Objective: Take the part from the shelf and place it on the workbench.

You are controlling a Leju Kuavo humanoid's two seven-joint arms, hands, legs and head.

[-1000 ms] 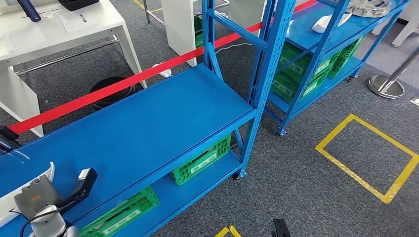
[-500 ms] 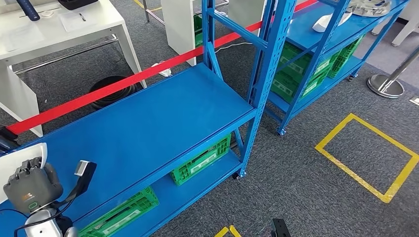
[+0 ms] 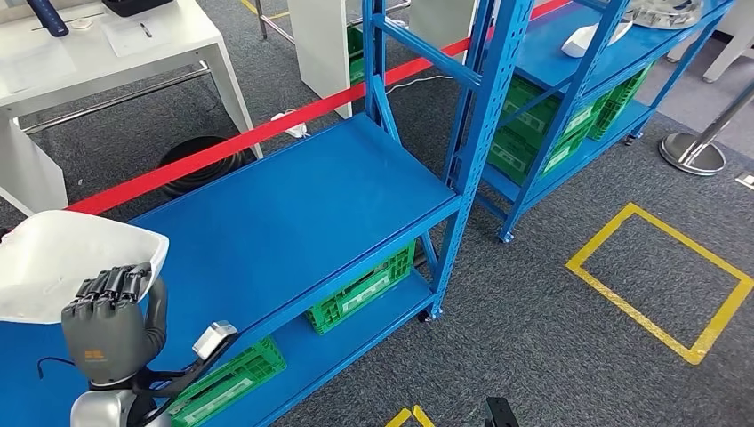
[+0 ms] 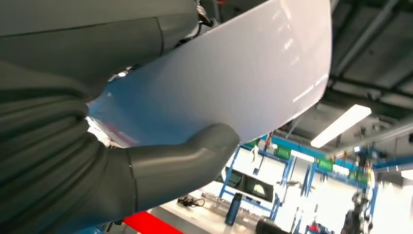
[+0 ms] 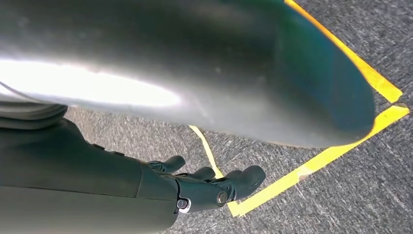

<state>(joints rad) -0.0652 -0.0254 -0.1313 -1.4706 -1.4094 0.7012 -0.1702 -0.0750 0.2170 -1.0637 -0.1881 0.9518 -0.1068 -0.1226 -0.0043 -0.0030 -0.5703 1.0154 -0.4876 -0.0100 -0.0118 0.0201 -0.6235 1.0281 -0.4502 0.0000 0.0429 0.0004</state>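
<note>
Since 1 s ago the left hand has come up off the blue shelf w/ the white part; earlier the part was low at the frame edge on the shelf deck, now it sits well above the deck, near the shelf's front-left end in head view. Left hand grips the part: dark fingers curl over its near rim, thumb presses the smooth pale underside in left wrist view. Judging by that, grip is a rim pinch w/ the shell's broad face riding on top of the hand, prob so the curved piece stays level during the carry. Part is clear of the shelf and touches nothing else I can see. Right hand hangs low over grey carpet and yellow floor tape, fingers apart and loosely extended, holding nothing; looks parked as a spare. Step in hand, imo: lift done, transport to the workbench not yet begun. Hard to make out: part's left side is cut off by the head view edge, so full shape unknown. Can't tell how deep the fingers wrap past the rim. White table at upper left may be the workbench, unconfirmed. Big blurred silver-dark shape across the right wrist view is prob the robot's own arm, can't say for sure.
</note>
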